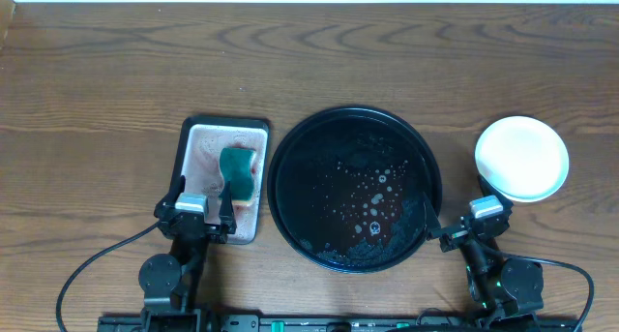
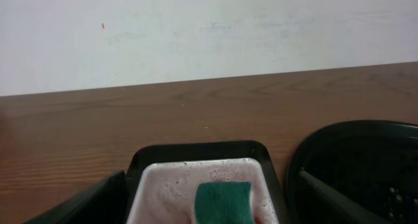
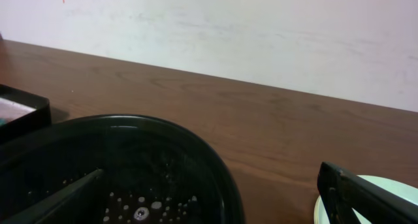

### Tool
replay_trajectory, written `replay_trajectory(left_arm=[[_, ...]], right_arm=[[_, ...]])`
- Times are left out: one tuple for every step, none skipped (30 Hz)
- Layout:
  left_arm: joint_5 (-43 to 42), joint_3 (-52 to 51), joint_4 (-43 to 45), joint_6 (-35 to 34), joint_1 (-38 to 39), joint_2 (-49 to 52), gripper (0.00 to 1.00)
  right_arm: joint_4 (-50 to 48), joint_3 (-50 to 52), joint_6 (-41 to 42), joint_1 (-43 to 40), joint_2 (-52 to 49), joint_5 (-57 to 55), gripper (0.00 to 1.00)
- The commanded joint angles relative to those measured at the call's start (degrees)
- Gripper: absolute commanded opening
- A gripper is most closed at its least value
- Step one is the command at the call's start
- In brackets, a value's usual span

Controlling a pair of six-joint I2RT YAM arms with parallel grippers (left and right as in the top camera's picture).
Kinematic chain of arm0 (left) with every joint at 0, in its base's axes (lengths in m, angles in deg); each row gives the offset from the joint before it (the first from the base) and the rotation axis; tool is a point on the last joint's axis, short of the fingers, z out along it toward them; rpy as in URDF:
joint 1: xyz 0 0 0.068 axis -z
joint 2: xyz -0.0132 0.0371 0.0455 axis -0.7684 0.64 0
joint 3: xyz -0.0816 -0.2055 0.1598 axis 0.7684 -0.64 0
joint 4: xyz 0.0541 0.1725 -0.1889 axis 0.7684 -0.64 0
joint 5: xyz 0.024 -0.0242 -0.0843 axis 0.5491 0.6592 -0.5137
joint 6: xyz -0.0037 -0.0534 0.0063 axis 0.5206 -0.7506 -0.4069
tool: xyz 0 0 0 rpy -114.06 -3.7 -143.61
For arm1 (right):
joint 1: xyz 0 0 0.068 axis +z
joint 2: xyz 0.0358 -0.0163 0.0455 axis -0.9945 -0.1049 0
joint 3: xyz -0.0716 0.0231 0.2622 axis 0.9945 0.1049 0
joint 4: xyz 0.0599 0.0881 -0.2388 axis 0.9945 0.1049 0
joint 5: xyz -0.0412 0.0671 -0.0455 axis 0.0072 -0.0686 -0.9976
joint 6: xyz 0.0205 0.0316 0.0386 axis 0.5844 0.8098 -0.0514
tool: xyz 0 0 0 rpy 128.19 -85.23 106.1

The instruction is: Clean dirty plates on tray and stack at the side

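Note:
The round black tray (image 1: pixel 290 138) lies at the table's centre with only water drops and suds inside; its rim also shows in the left wrist view (image 2: pixel 353 127) and the right wrist view (image 3: pixel 170 129). The plates (image 1: pixel 522 158) sit stacked to its right, pale, the top one clean; an edge (image 3: pixel 401 183) shows beside my right finger. My left gripper (image 1: pixel 201 194) (image 2: pixel 211 176) stands open over the near end of a small rectangular tray, holding nothing. My right gripper (image 1: pixel 455 206) (image 3: pixel 212 172) is open between the black tray's right rim and the stack, also holding nothing.
The small rectangular tray (image 1: pixel 198 138) (image 2: pixel 196 152) left of the black tray has a pinkish, sudsy inside and a green sponge (image 1: pixel 237 172) (image 2: pixel 224 199) lying in it. Bare wooden table stretches behind to a white wall.

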Motion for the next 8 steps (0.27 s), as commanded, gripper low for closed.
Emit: replay_trajectory(left_arm=[[-0.76, -0.44, -2.71, 1.18, -0.35, -0.39, 0.81], [-0.76, -0.44, -2.71, 1.18, -0.35, -0.39, 0.81], [-0.76, -0.44, -2.71, 1.18, -0.35, -0.39, 0.80], [-0.76, -0.44, -2.71, 1.18, -0.35, -0.39, 0.81], [-0.76, -0.44, -2.71, 1.18, -0.35, -0.39, 0.80], [-0.76, -0.44, -2.71, 1.18, -0.35, -0.39, 0.80], [-0.76, -0.44, -2.71, 1.18, -0.35, -0.39, 0.81], [-0.76, -0.44, -2.71, 1.18, -0.35, -0.39, 0.81]], right_arm=[[0.13, 0.07, -0.74, -0.28, 0.13, 0.44, 0.99], [0.13, 0.07, -0.74, -0.28, 0.13, 0.44, 0.99], [0.13, 0.07, -0.74, -0.28, 0.13, 0.44, 0.99], [0.13, 0.07, -0.74, -0.28, 0.13, 0.44, 0.99], [0.15, 0.07, -0.74, -0.28, 0.13, 0.44, 0.99], [0.13, 0.07, -0.74, -0.28, 0.13, 0.44, 0.99], [0.13, 0.07, -0.74, -0.28, 0.13, 0.44, 0.99], [0.13, 0.07, -0.74, -0.28, 0.13, 0.44, 0.99]])
